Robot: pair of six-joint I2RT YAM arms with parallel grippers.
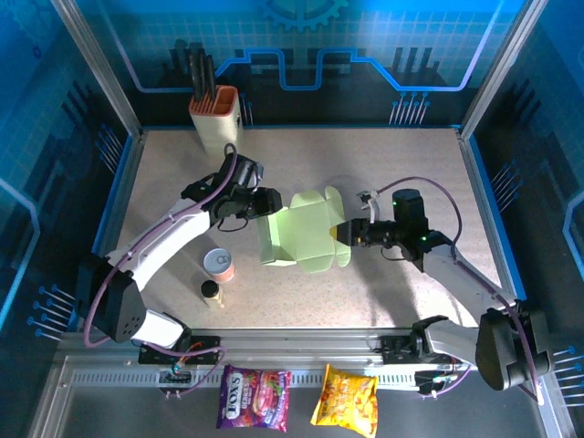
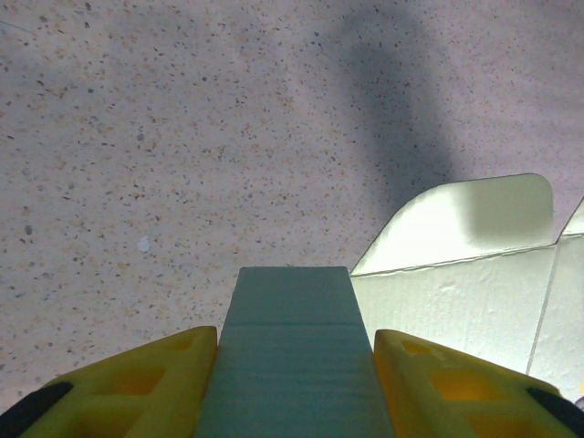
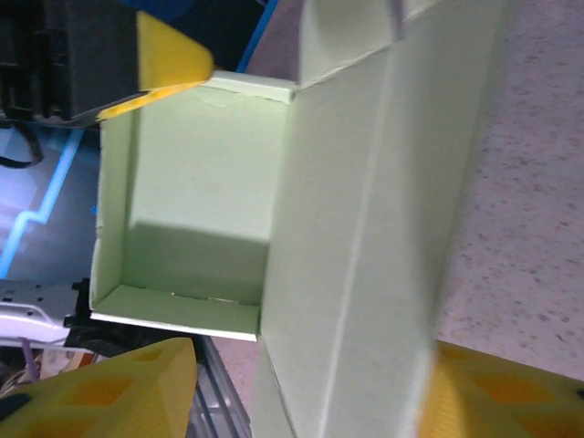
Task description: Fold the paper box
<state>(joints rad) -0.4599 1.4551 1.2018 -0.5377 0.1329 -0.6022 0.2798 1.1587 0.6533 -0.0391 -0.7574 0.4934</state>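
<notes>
Left gripper (image 1: 268,203), beyond a tin can (image 1: 219,265) and a small jar (image 1: 211,292) on the table (image 1: 411,164), clamps the left flap of the pale green paper box (image 1: 297,233) at mid-table; right gripper (image 1: 338,231) straddles its right wall, fingers apart, its hold impossible to tell.

Speckled beige tabletop (image 1: 401,155); blue circuit-print wall panels (image 1: 383,46); aluminium frame posts (image 1: 93,57) at corners.

L tool (image 2: 294,339) gripping paper box (image 2: 456,292) panel, flap (image 2: 470,214) rt, speckled table (image 2: 137,137)
</notes>
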